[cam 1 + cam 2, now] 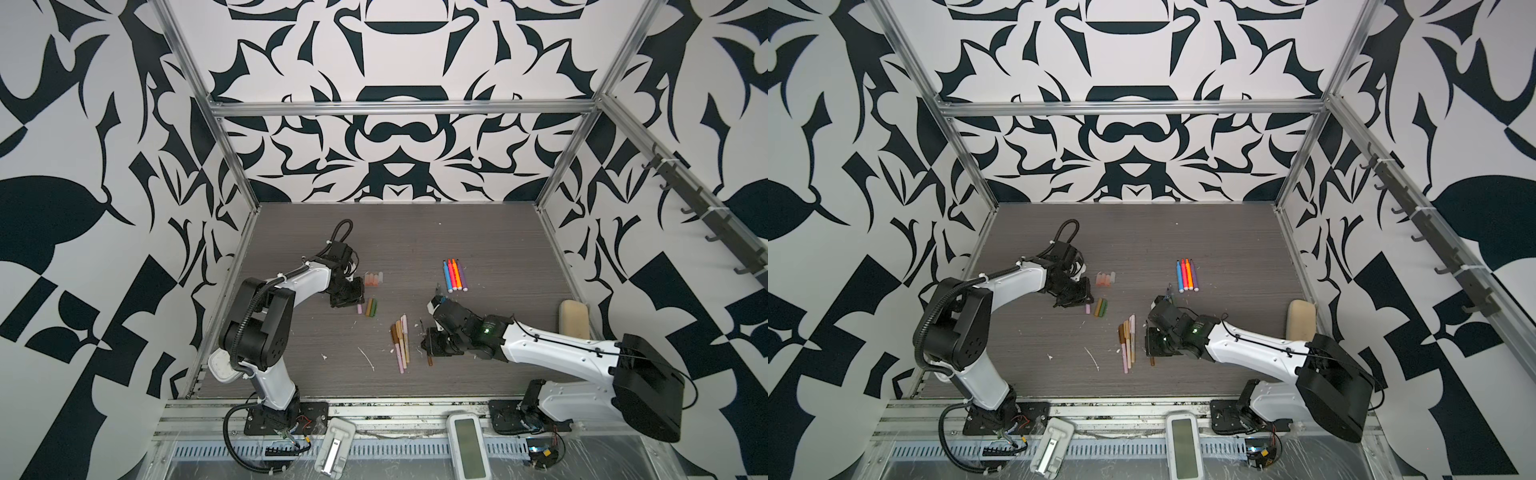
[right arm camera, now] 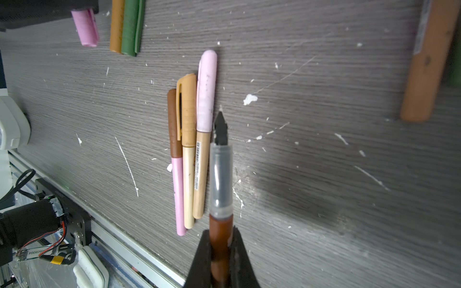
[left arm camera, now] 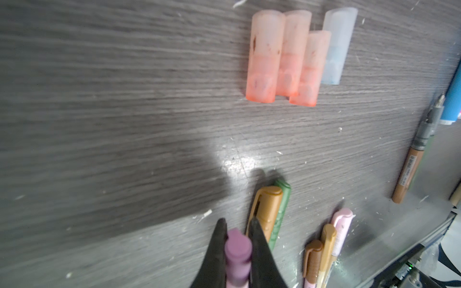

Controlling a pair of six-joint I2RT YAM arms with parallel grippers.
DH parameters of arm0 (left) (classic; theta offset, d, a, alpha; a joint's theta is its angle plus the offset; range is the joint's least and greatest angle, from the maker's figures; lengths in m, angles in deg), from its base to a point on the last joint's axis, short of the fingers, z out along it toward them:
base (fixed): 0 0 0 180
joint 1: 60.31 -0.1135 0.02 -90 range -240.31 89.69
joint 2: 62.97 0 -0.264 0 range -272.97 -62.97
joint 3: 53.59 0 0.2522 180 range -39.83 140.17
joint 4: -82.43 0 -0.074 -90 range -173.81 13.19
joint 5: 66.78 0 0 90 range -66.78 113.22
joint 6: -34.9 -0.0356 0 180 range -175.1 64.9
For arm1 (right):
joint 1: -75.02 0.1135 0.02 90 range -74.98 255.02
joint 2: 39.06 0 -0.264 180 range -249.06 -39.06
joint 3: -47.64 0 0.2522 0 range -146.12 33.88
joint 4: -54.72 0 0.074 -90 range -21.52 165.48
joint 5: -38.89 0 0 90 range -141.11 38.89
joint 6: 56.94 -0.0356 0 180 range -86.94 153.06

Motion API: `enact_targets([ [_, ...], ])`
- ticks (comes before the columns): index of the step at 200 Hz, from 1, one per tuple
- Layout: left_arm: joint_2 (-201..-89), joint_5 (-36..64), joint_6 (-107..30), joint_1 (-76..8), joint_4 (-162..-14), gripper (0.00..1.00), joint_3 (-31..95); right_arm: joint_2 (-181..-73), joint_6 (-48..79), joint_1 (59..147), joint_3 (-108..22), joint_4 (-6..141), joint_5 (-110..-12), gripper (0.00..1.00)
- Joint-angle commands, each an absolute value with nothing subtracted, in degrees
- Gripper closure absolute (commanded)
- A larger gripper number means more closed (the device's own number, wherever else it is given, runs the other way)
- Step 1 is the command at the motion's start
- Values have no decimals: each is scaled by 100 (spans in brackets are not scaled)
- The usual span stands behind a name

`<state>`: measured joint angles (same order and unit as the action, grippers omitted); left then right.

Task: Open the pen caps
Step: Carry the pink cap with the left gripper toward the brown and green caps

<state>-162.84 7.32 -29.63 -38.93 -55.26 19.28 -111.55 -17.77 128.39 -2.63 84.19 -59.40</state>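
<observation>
grey flecked table (image 1: 498, 232), patterned walls (image 1: 395, 145) | left gripper (image 3: 237, 223) clamped pink cap (image 3: 238, 249) left of capped pens (image 1: 401, 340) | right gripper (image 2: 220, 232) clenched brown pen (image 2: 220, 223) just right of them

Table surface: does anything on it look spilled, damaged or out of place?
Yes: white flecks and a long white streak litter the table around the capped pens. The loose caps and the bright pens lie in tidy rows.

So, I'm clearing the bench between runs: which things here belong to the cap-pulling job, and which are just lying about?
Job: uncapped brown pen in the right claw; pink cap in the left claw; capped pens; bright pens; translucent caps; tan and green caps.
Lying about: beige pad; white flecks.
</observation>
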Motion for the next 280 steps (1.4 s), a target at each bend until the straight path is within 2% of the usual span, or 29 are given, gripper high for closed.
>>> enact_targets([
  [1,-16407,575,-2961,-3879,-5504,86,2046,-11123,-1686,12839,-444,8452,-5842,100],
  [37,-16402,445,-2911,-3853,-5617,80,1987,-11108,-1695,12842,-392,8424,-5844,100],
  [280,-16451,357,-2838,-3728,-5696,72,1976,-10962,-1750,12846,-250,8404,-5809,100],
])
